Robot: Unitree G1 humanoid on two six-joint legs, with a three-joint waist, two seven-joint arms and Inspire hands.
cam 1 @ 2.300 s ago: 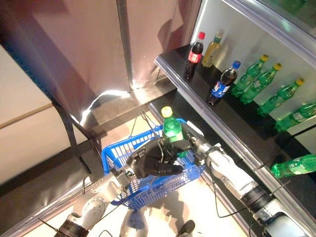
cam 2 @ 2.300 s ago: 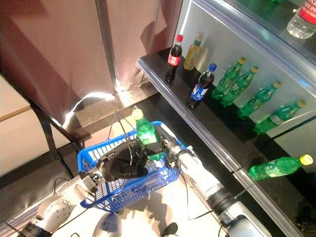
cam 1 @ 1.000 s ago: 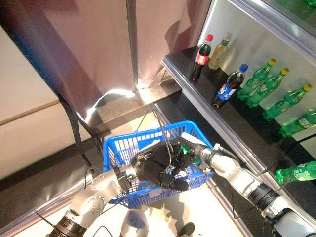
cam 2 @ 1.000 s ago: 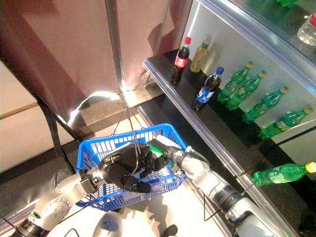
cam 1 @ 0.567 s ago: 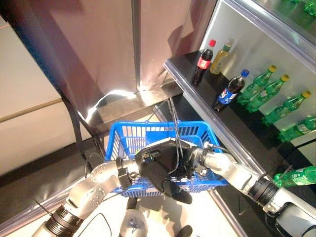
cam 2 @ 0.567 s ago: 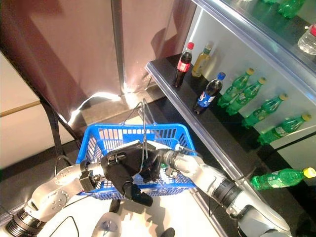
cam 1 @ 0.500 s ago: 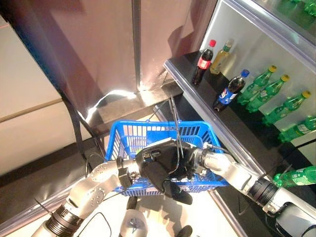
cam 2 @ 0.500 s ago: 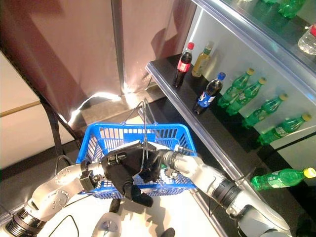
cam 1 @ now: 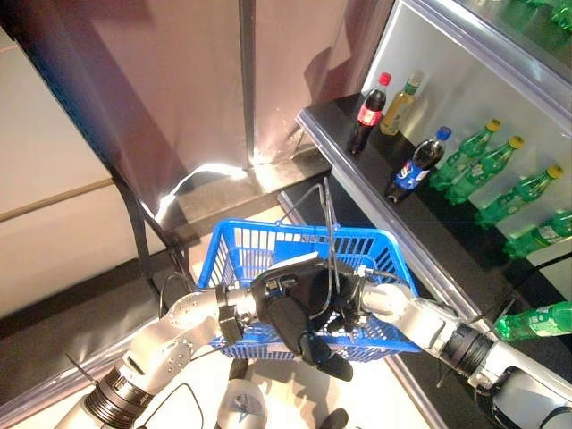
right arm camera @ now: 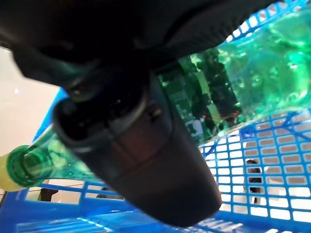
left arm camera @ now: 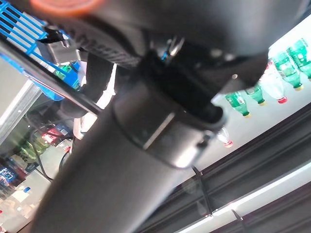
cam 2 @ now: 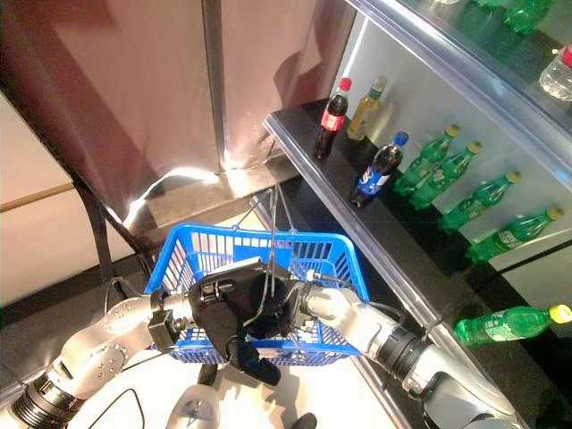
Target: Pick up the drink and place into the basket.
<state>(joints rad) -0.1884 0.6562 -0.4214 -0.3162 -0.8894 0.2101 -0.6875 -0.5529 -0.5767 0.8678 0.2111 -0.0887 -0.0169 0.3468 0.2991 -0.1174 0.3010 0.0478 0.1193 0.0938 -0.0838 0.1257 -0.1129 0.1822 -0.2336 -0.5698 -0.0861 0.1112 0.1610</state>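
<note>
The blue basket hangs raised in front of me. My left hand is shut on its thin wire handles. My right hand reaches into the basket from the right, mostly hidden behind the left hand. In the right wrist view my fingers are curled round a green drink bottle with a yellow cap. The bottle lies on its side, down inside the basket's blue mesh. The basket also shows in the left wrist view.
A black shelf runs along the right. On it stand a red-capped cola bottle, a yellowish drink, a blue-capped cola bottle and green bottles. Another green bottle lies lower down. A metal post stands behind the basket.
The green bottle was upright above the basket's rim; my right hand has lowered it inside. The left hand has lifted the basket higher and to the right.
</note>
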